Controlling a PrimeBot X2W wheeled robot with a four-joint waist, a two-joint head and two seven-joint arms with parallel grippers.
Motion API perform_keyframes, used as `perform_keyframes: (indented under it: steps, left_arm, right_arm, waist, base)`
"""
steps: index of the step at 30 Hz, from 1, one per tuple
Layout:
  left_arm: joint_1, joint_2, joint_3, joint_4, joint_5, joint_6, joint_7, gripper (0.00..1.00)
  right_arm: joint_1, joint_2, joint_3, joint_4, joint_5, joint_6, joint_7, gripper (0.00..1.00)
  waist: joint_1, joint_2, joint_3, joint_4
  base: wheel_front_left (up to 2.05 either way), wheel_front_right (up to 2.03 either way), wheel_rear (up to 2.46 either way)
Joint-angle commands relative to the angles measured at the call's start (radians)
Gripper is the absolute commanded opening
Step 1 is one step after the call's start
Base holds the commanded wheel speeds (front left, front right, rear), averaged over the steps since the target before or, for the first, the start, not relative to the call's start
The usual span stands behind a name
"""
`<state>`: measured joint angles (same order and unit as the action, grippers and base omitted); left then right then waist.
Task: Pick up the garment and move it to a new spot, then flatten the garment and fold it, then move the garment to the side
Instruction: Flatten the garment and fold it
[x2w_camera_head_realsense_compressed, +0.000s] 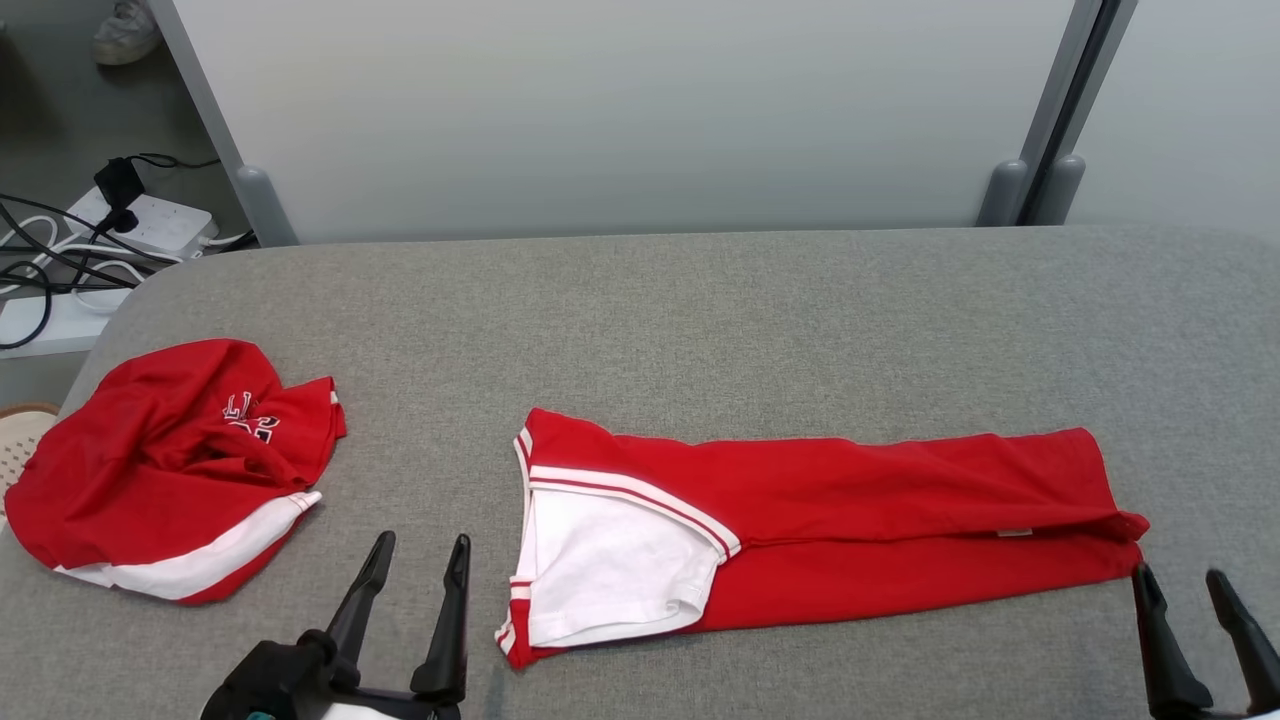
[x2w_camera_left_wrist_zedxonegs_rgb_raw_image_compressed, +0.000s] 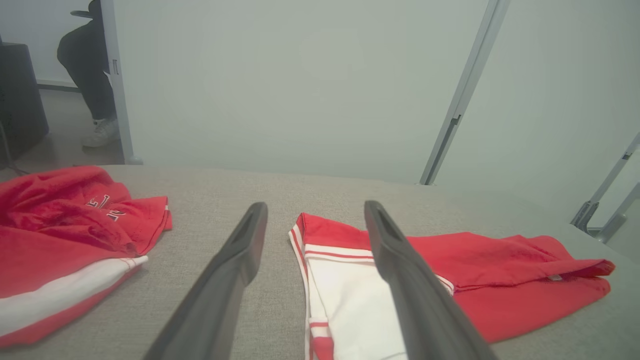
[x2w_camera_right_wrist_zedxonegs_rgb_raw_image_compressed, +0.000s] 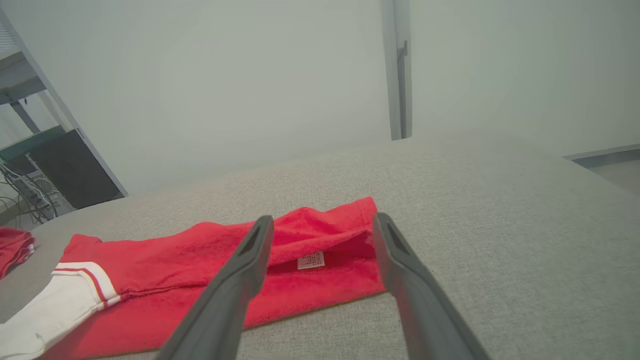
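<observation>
1. The garment (x2w_camera_head_realsense_compressed: 850, 520), a long soft red strip with a white, stripe-trimmed panel, lay along the near edge of the grey woven table (x2w_camera_head_realsense_compressed: 700, 320).
2. The left gripper (x2w_camera_head_realsense_compressed: 422, 543) and right gripper (x2w_camera_head_realsense_compressed: 1180, 575) hovered at its ends, spread and empty.
3. Folding looked half done; the next move probably called for pinching one end and laying it across.

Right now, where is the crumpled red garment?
The crumpled garment lies at the table's left edge in the head view, left of the left end effector.
</observation>
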<state>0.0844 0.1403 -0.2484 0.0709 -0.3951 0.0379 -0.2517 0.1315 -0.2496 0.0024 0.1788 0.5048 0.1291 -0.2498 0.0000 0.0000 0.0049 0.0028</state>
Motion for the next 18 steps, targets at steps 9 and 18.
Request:
perform_keyframes:
  steps: [9, 18]
  left_arm:
    - [-0.009, -0.046, 0.090, -0.020, 0.078, -0.066, -0.010, 1.00]
    - [-0.038, -0.072, 0.094, -0.025, 0.128, -0.103, -0.010, 1.00]
  right_arm:
    - [-0.120, -0.097, 0.044, 0.148, 0.182, 0.002, 0.024, 1.00]
    - [-0.302, -0.146, 0.050, 0.310, 0.290, 0.002, 0.136, 1.00]
  waist:
    - [0.0000, 0.0000, 0.015, 0.010]
    - [0.0000, 0.0000, 0.067, 0.034]
  base:
    - [0.00, 0.00, 0.00]
    - [0.00, 0.00, 0.00]
